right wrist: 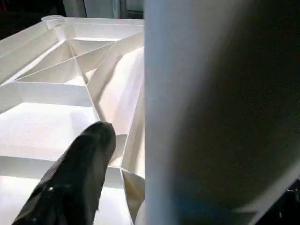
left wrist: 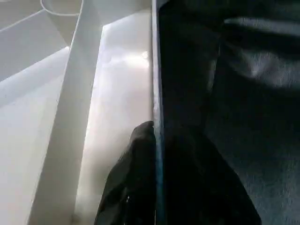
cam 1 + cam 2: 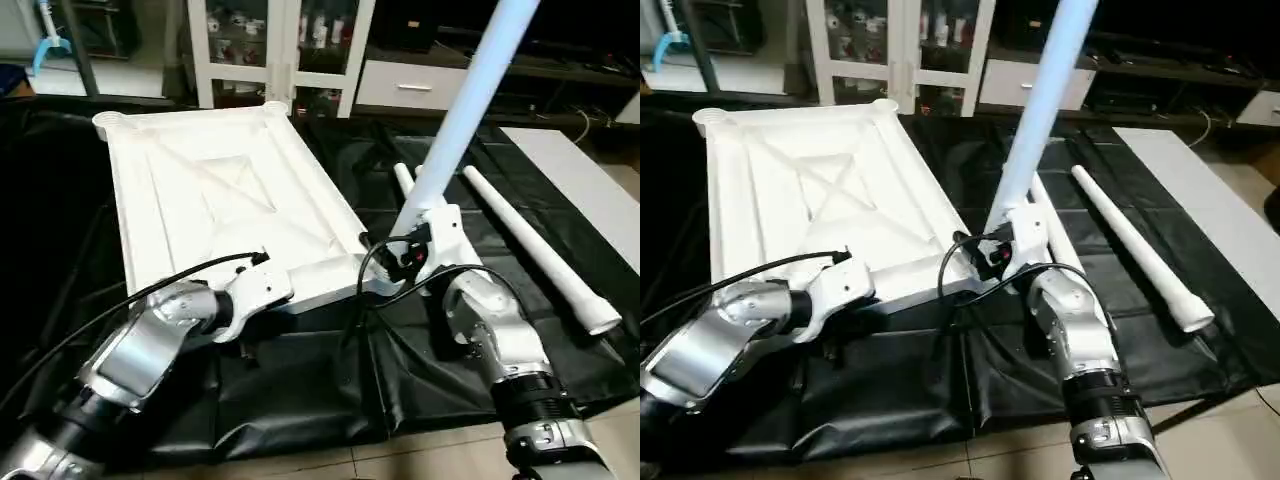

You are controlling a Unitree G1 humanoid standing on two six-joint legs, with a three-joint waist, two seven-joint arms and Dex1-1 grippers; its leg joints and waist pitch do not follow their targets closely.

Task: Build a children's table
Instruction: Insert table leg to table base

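The white table top (image 3: pixel 210 190) lies upside down on a black sheet, its X-ribs facing up. My left gripper (image 3: pixel 275 290) is at its near edge, partly open around the thin rim (image 2: pixel 154 70), with one black finger (image 2: pixel 133 178) inside the rim and the other outside. My right gripper (image 3: pixel 420 245) is shut on a long white leg (image 3: pixel 470 100) that stands tilted, its lower end at the top's near right corner. In the right wrist view the leg (image 1: pixel 211 117) rises beside one finger (image 1: pixel 79 173). Three loose legs (image 3: pixel 540 250) (image 3: pixel 1050 225) lie on the sheet to the right.
The black sheet (image 3: pixel 300 390) covers the work surface and ends near the front at bare floor. A white cabinet with glass doors (image 3: pixel 280 40) stands behind the table top. A flat white board (image 3: pixel 590 180) lies at the far right.
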